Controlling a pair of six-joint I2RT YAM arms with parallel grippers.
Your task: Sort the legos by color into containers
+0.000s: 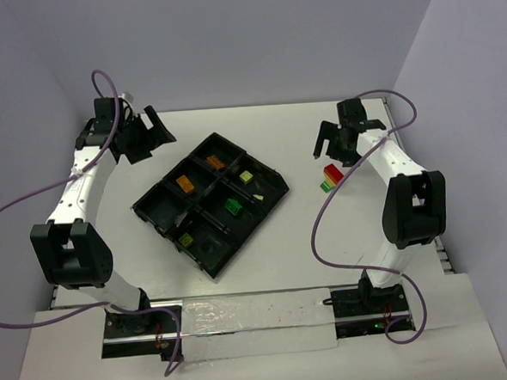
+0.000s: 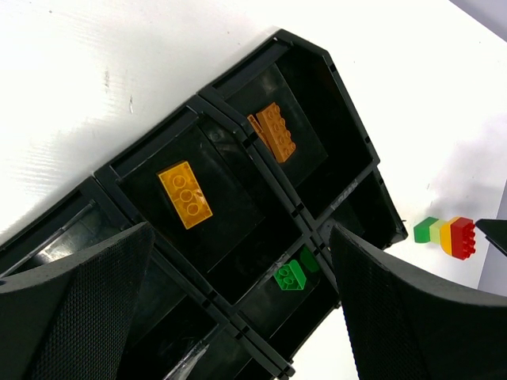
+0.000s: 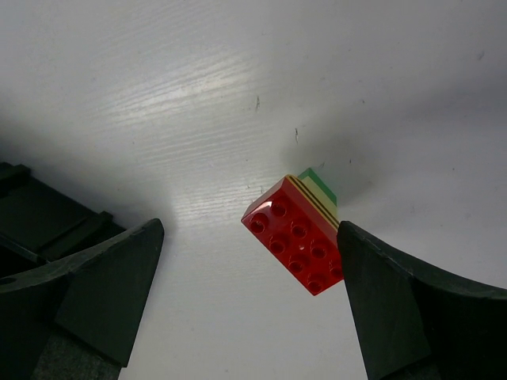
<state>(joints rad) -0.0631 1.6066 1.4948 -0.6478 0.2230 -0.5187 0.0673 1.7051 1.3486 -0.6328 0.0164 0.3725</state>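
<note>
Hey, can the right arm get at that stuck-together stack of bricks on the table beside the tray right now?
Probably yes. The right gripper hangs open just above the brick stack, which lies on the table apart from the tray, with nothing between fingers and bricks.

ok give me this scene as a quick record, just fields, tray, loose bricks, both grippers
tray: black, six compartments, mid table
sorted: orange brick, amber brick, pale brick, green brick, yellow-green brick, one per compartment
unsorted: stack of red, yellow, pale and green bricks, on the table right of the tray
left gripper: open, empty, by the tray's far left side
right gripper: open, empty, above the stack, contact unclear
</note>
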